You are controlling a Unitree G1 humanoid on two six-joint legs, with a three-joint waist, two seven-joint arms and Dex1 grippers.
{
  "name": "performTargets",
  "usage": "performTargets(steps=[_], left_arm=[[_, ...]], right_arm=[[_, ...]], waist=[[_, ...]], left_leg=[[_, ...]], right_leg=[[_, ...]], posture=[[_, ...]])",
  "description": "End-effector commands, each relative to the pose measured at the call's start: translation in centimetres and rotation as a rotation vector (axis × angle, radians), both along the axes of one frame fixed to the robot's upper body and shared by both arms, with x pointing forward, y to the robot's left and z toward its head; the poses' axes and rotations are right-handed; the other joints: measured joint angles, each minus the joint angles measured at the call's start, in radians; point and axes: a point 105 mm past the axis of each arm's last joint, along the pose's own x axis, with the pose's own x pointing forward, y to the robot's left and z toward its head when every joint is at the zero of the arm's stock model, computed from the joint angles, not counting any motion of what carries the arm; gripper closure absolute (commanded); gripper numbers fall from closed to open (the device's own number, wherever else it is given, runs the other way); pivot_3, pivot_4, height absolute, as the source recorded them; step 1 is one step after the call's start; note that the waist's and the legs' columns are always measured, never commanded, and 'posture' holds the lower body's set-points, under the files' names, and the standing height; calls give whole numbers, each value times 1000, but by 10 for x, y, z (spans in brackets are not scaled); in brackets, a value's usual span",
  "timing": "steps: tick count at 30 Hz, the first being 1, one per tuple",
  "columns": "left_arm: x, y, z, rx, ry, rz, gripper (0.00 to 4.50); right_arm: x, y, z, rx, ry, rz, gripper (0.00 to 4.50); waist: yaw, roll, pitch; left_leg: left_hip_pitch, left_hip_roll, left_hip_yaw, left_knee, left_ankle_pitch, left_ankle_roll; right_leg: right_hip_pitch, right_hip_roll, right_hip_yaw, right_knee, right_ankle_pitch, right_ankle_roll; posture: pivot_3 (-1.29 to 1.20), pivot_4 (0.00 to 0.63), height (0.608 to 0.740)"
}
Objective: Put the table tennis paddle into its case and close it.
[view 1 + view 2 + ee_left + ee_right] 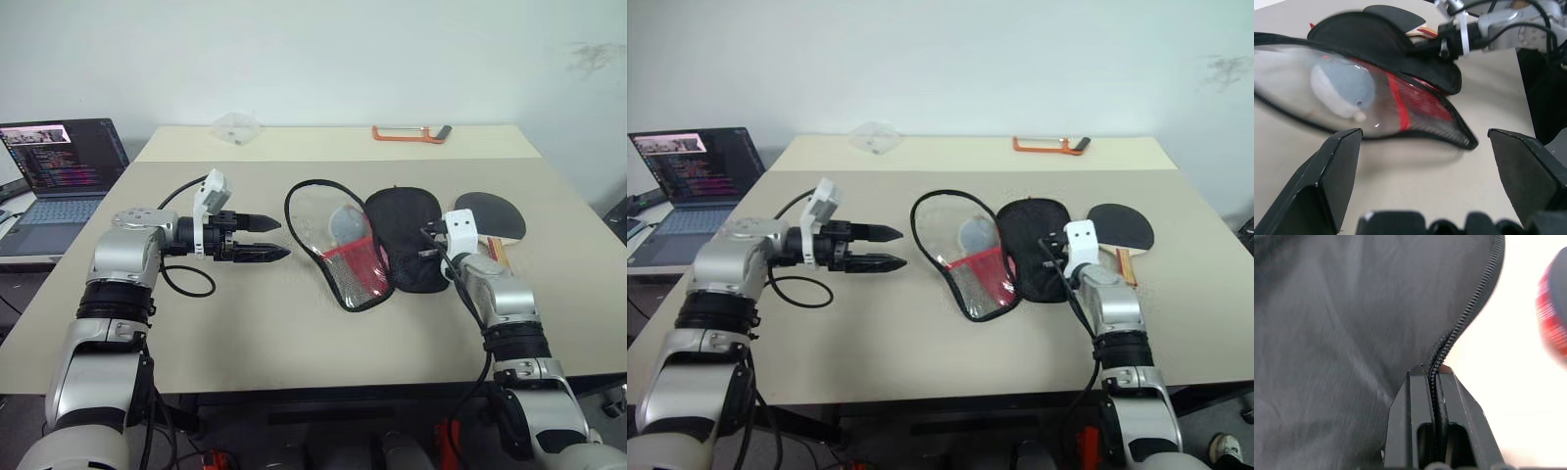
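Paddle case [392, 240] lies unzipped and spread wide in the middle of the surface [294, 333], its black fabric half toward the robot's right and its clear, mesh and red half toward the left. The right tool [1432, 377] is pinched fully closed on the zipper edge of the black half; the right wrist view shows the zip teeth running straight between its two pressed-together fingers. The left tool [263, 239] hovers above the surface just left of the case, its fingers spread wide and holding nothing, pointing across toward the clear half.

The table tennis paddle [493, 217] lies on the surface just beyond the right tool, beside the black half and outside the case, with its handle near the right wrist.

Judging by this, the step in hand is steadying or opening the case; the paddle is not yet inside. The next move likely calls for holding the case open while the paddle is picked up and slid in.

The left wrist view shows a pale rounded object behind the clear panel and the right tool at the far edge. The head views show a laptop [61, 176] and an orange-handled tool [409, 133] well apart from the work.
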Motion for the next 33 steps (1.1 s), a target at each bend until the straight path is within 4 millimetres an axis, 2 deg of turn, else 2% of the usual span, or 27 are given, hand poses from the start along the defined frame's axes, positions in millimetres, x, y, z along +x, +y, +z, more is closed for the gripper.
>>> performTargets(steps=[1,4,12,18,21,27,32,33], left_arm=[[-2,2,16,-19,-57,-7,0],[-1,1,16,-19,-56,-8,0],[0,0,16,-19,-60,-3,0],[0,3,16,-18,-61,8,0],[0,4,15,-19,-60,11,0],[-1,2,17,-33,-59,7,0],[-8,-1,22,-65,-60,-26,0],[-10,-1,24,-70,-67,-31,0]], right_arm=[[-2,-11,22,-21,-60,-26,4466],[-4,-16,17,-26,-39,-42,4466],[-2,-8,-7,8,46,-55,4466],[-4,-7,-4,41,40,-37,4466],[-6,-6,-2,38,34,-25,3848],[-12,-10,11,-41,-13,-3,1773],[-26,-19,35,-38,-54,30,33],[-29,-19,42,-22,-68,42,33]], waist=[[1,0,0],[0,0,0],[1,0,0],[1,0,0],[1,0,0],[2,0,0],[3,0,0],[3,0,0]], left_leg=[[0,0,0,0,0,0],[0,0,0,0,0,0],[0,0,0,0,0,0],[0,0,0,0,0,0],[0,0,0,0,0,0],[0,0,0,0,0,0],[0,0,0,0,0,0],[0,0,0,0,0,0]], right_leg=[[0,0,0,0,0,0],[0,0,0,0,0,0],[0,0,0,0,0,0],[0,0,0,0,0,0],[0,0,0,0,0,0],[0,0,0,0,0,0],[0,0,0,0,0,0],[0,0,0,-1,0,0]], posture=[[0,150,740],[0,150,740],[0,150,740],[0,150,740],[0,150,740],[0,150,740],[0,150,740],[0,150,740]])
